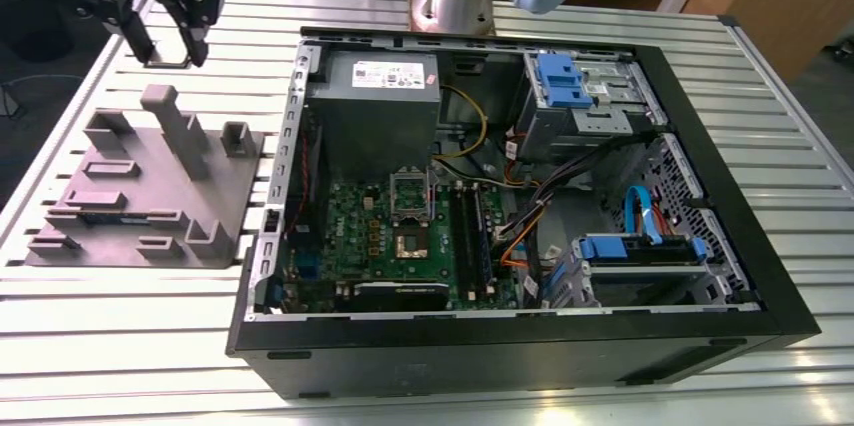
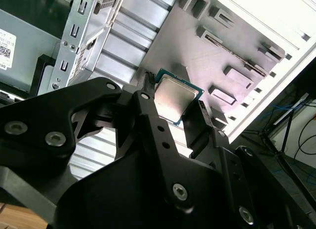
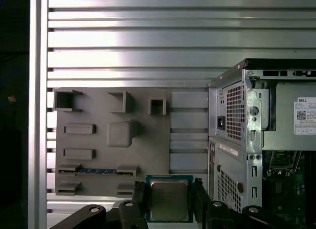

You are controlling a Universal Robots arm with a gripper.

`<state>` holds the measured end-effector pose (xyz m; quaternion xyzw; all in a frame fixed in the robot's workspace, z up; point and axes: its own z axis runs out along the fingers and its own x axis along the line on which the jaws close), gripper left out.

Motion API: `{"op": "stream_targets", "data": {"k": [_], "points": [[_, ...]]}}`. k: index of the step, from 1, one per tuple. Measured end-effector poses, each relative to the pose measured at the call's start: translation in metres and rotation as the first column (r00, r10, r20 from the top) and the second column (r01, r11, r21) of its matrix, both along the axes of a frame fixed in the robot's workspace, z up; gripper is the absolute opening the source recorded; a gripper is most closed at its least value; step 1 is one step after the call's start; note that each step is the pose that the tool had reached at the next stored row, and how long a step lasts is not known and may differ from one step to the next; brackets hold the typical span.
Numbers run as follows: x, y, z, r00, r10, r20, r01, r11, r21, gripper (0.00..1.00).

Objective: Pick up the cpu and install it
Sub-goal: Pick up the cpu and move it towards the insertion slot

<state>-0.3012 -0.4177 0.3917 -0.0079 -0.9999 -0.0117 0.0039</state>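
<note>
The cpu [image 3: 169, 199] is a small square chip with a silvery metal top and a green rim. My gripper [image 3: 169, 203] is shut on it, one black finger [image 3: 138, 195] on each of two opposite edges. In the second wrist view the cpu [image 2: 175, 98] hangs tilted between the fingers of the gripper [image 2: 173, 104], above the grey fixture block [image 2: 217, 46]. In the exterior view the gripper [image 1: 170, 44] is high at the far left, over the slatted table and behind the fixture block [image 1: 134, 196]. The green motherboard [image 1: 380, 246] with its metal socket frame [image 1: 407, 211] lies inside the open computer case [image 1: 521, 351].
The fixture block [image 3: 113, 135] has raised posts and slots. A grey power supply box [image 1: 380, 96] sits in the case's far corner. Blue drive brackets [image 1: 561, 76] and cables [image 1: 587, 171] take up the case's right half. The case wall [image 3: 232, 135] stands close beside the gripper.
</note>
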Motion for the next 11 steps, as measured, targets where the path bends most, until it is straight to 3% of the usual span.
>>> {"op": "stream_targets", "data": {"k": [11], "points": [[0.0108, 0.0, 0.0, 1.0, 0.0, 0.0, 0.0, 1.0, 0.0, 0.47]]}}
